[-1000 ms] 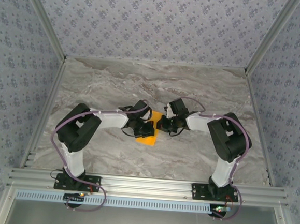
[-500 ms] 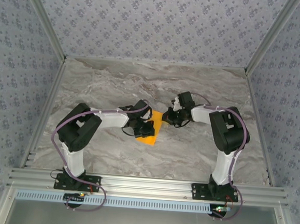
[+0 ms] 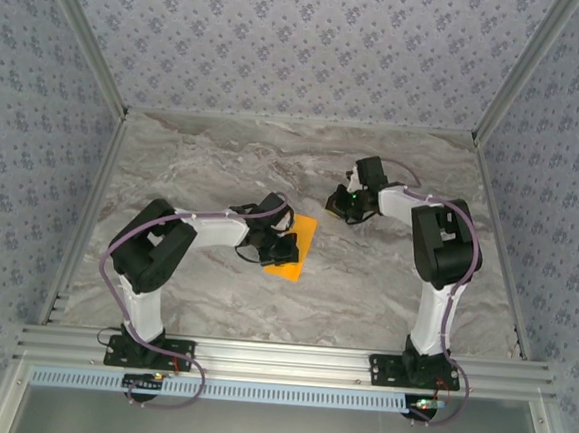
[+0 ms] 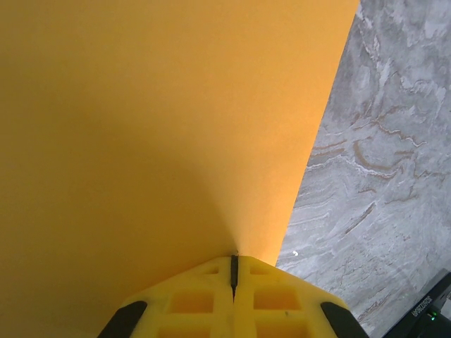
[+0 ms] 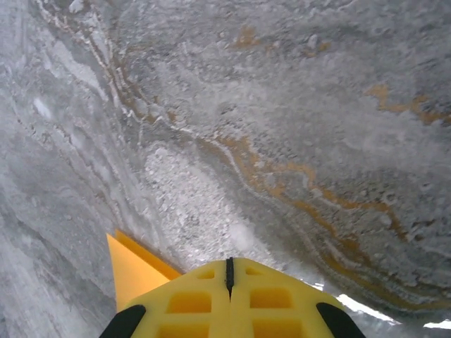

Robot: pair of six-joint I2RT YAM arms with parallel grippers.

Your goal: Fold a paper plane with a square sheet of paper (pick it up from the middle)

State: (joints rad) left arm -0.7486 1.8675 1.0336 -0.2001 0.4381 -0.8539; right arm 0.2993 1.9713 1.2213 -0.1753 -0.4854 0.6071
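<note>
Paper (image 3: 304,240) lies flat mid-worktop (image 3: 224,161) from above, left hand (image 3: 280,248) on it, right hand (image 3: 341,203) apart over bare marble. Left wrist: fingers (image 4: 204,303) closed together, tips on the paper near its edge. Right wrist: fingers closed, empty, a paper corner just beside.

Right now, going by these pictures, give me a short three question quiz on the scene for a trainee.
1. True or false: the right gripper is clamped on the orange paper.
2. What lies directly under the shut tips of the left gripper? A the orange paper; B a cable; C the right arm.
3. In the top view, which gripper is nearer the far wall?
Key: 1 false, it is shut over bare table; 2 A; 3 the right one.
</note>
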